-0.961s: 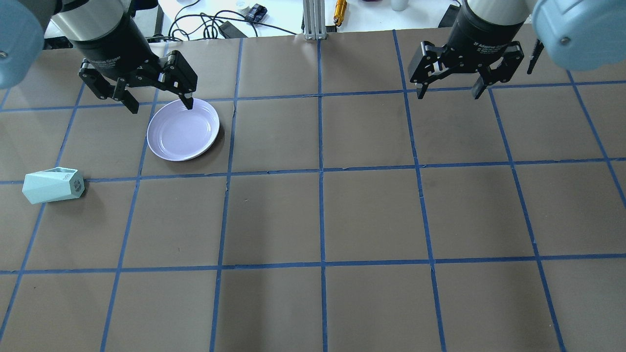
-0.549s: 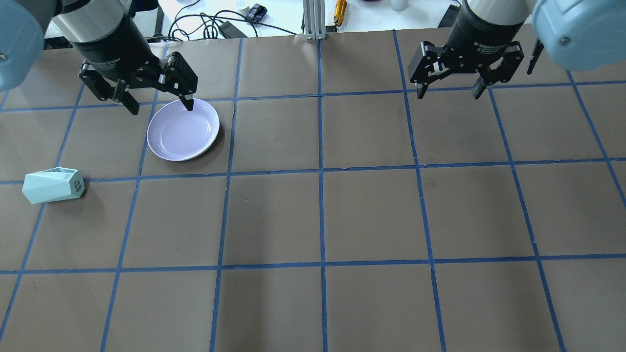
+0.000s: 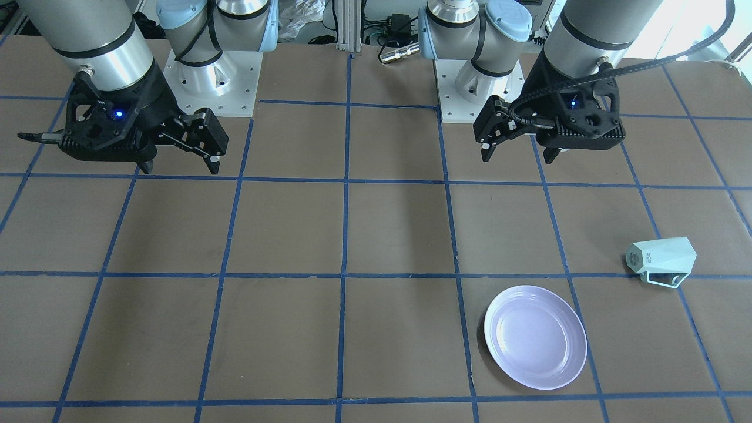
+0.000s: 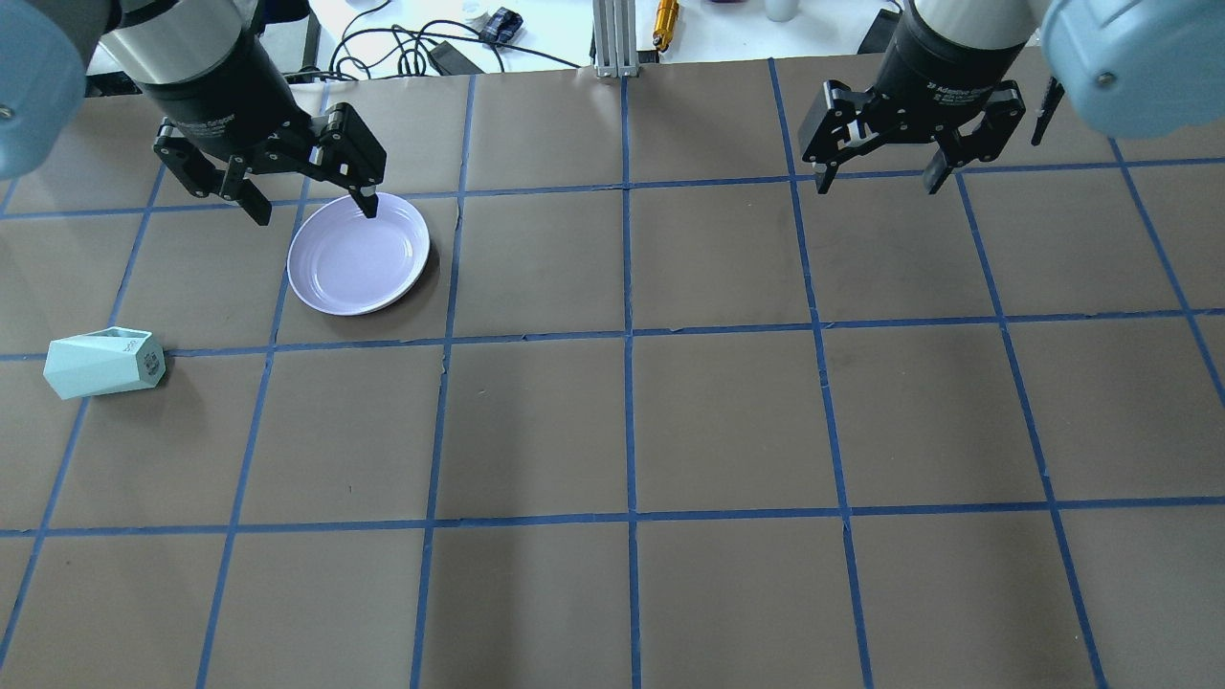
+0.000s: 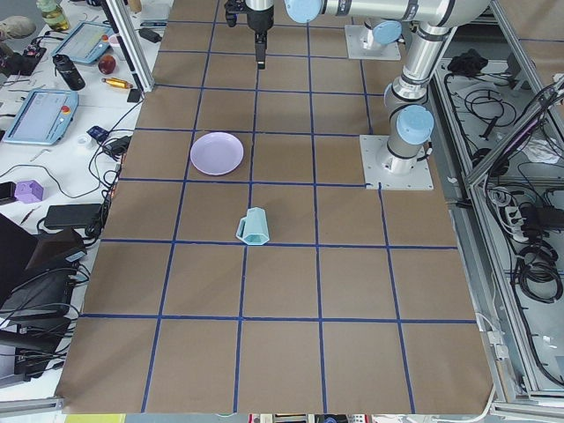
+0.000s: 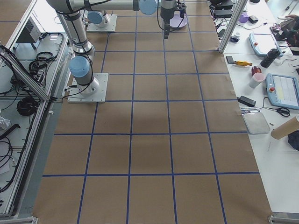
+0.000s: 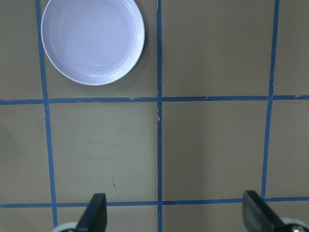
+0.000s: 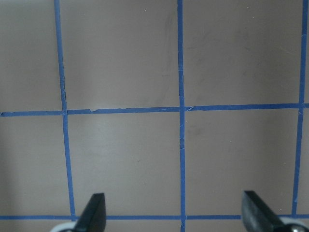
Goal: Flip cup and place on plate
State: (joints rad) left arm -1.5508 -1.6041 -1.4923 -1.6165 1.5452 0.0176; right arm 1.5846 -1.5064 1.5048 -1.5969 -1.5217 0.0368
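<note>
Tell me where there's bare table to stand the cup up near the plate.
Bare paper runs between the cup and the plate, which sit apart, and over the middle and the robot's right half under the right gripper. Nothing is crowded; the left gripper hangs open, short of the plate.

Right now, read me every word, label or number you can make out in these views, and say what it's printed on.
"2F Adaptive Gripper": white print on the right gripper body; the finer line beneath is too small to read.
"Adaptive Gripper": on the left gripper body, blurry, its start hidden.
"bdo", roughly: tiny lettering on the cup base.
No other text is legible.
</note>
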